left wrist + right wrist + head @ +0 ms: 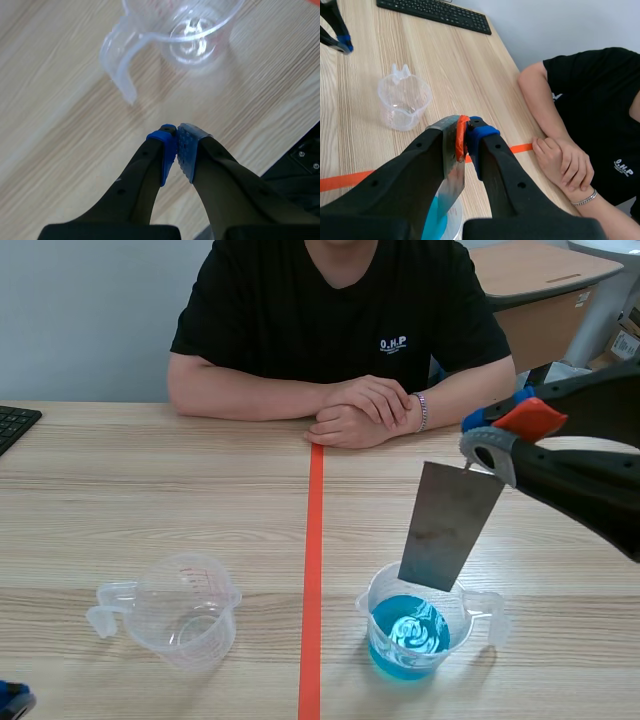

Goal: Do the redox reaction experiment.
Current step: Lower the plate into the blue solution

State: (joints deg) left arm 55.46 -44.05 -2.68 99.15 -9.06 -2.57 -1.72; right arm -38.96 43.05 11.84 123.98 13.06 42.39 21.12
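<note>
The right claw [505, 430] is clamped on the top edge of a thin grey metal strip [450, 525], and everything turns on how that strip hangs over the beaker of blue solution [376, 645]. The strip's long axis runs almost straight down from the claw, leaning a little, so its lower end sits slightly to one side of the pinch point rather than plumb beneath it. In the scene view that lower edge lies at the beaker's far rim. It looks to be over the mouth and apart from the blue solution [410, 632], though I cannot tell whether it has dipped below the rim. The right wrist view agrees: the strip [451, 170] drops from between the claw's tips [466, 131] toward the blue liquid [431, 222] directly below, its bottom end hidden behind a finger. The coming move seems to be a plain descent along the strip's own axis, with a small correction for the lean so the edge clears the rim. The left claw [176, 145] is closed on nothing, low over the tabletop [60, 150], with the empty beaker [195, 30] just ahead of it, well apart from the blue beaker. The right arm is plainly the nearer one.
</note>
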